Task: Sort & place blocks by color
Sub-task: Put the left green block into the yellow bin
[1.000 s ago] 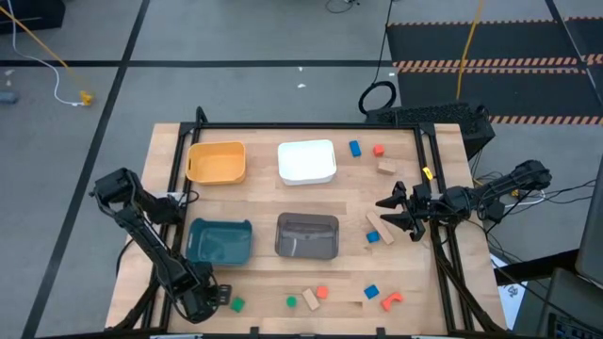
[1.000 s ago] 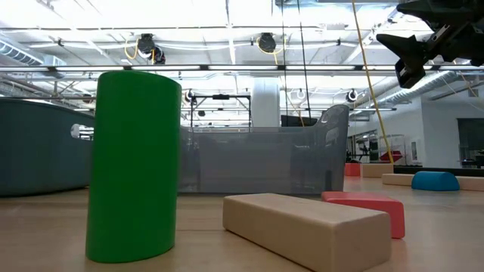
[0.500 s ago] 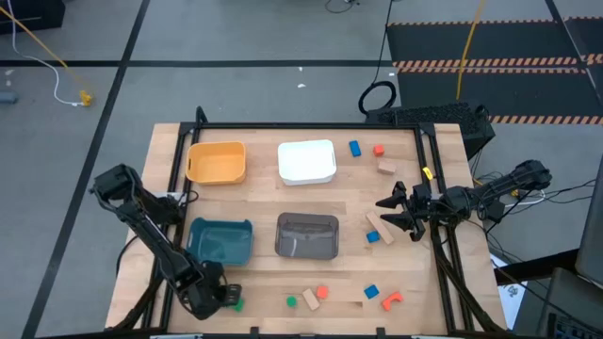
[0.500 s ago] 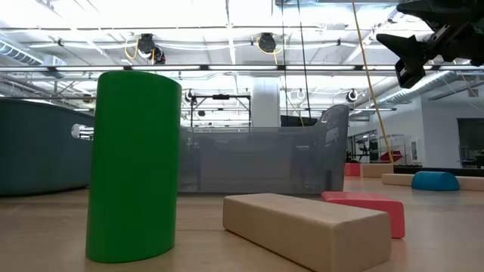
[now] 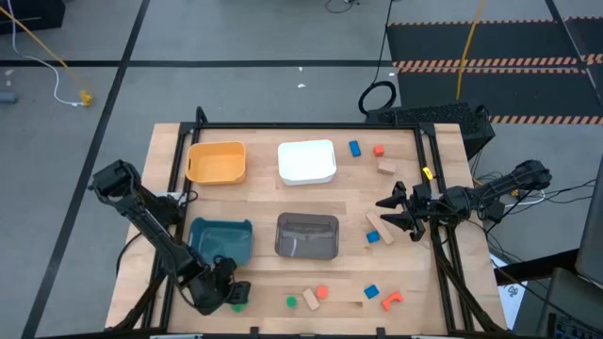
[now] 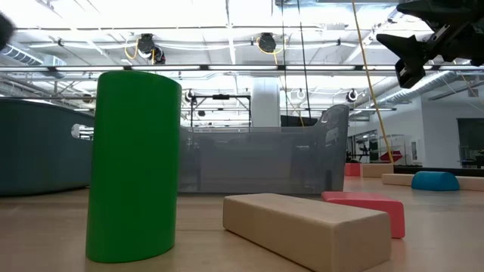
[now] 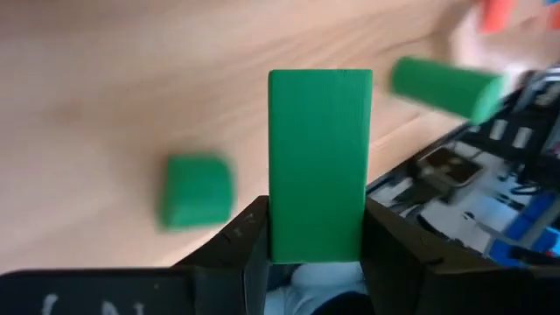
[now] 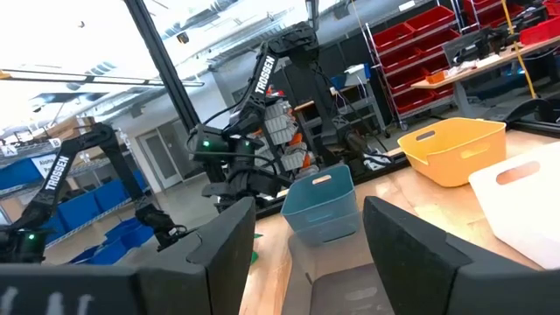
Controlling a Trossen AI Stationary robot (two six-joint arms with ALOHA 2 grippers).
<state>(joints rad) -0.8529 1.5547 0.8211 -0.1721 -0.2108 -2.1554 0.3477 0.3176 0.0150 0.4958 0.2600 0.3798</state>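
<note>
My left gripper [image 5: 229, 294] is at the table's near-left corner, shut on a green bar block [image 7: 317, 157]. A green cube [image 7: 197, 188] lies on the table just beside it [image 5: 238, 305], and a green cylinder [image 5: 291, 301] stands farther right. My right gripper [image 5: 386, 215] hangs open above the table's right side, over a tan bar [image 5: 377, 224] and a blue block [image 5: 373, 237]. Other blocks lie scattered: blue [image 5: 354, 148], red [image 5: 378, 150] and tan [image 5: 386, 167] at the far right, and tan [image 5: 310, 298], red-orange [image 5: 322, 293], blue [image 5: 370, 292] and a red arch [image 5: 392, 300] along the near edge. My left gripper pinches the green bar block between its two fingers [image 7: 249, 232] by the bar's long side faces, near one end [image 7: 317, 241]. The bar lies along the fingers and sticks out past their tips. Whether its free end touches the table, I cannot tell.
Four bins stand on the table: yellow [image 5: 217, 162] and white [image 5: 307, 161] at the far side, teal [image 5: 220, 240] and grey [image 5: 307, 235] in the middle. The teal bin is just beyond my left gripper. Bare wood lies between the bins and the near-edge blocks.
My left gripper has moved along the near edge toward the table's right, up to the green cube. Its hold on the green bar shows only now. My right arm has kept still.
</note>
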